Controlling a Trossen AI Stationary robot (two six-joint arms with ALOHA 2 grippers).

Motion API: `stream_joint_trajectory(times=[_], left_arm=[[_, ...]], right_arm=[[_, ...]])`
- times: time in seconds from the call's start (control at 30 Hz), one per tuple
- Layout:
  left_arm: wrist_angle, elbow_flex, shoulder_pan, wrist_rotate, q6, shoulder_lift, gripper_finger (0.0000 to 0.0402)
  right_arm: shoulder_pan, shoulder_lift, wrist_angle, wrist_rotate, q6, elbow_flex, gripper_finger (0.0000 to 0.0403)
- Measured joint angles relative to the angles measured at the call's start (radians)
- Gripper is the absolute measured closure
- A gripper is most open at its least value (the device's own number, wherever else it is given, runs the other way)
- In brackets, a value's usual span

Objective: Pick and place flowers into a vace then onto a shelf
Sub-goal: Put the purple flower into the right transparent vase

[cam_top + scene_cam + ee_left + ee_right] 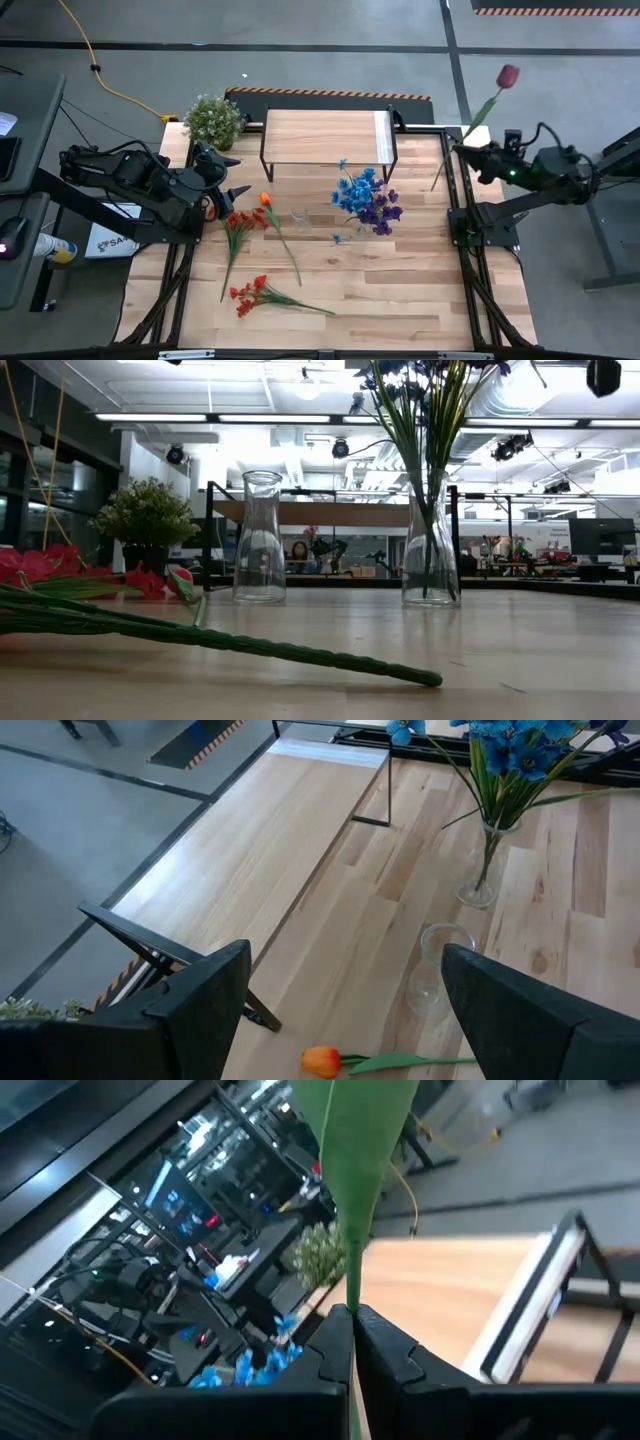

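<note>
- Table (400,290) of pale wood planks, seen from above, with one dark robot arm at each side.
- Left end effector (236,197) hangs at the table's left edge with its fingers spread wide and nothing between them, just beside an orange flower (266,199) lying flat.
- Right end effector (462,150) sits at the table's right edge, clamped tight on the stalk of a dark red flower (507,75), whose bloom points up and away past the table.
- More red flowers (240,222) lie loose on the table's left half, and another red bunch (248,294) lies nearer the front.
- Empty clear vase (300,218) stands near the middle.
- Second clear vase (361,226) to its right holds blue and purple flowers (365,197).
- Shelf (325,136), a low wooden board on black legs, stands at the back, bare.
- Potted green plant (212,120) stands left of the shelf.
</note>
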Motion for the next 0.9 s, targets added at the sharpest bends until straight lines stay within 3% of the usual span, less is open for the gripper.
stream_joint_trajectory(times=[0.5,0.9], left_arm=[[0.0,0.0,0.0,0.0,-0.003,0.0,0.0041],[0.0,0.0,0.0,0.0,-0.005,0.0,0.0041]], right_arm=[[0.001,0.098,0.375,0.004,-0.436,0.01,0.0403],[0.001,0.176,0.543,-0.108,-0.551,0.01,0.0403]])
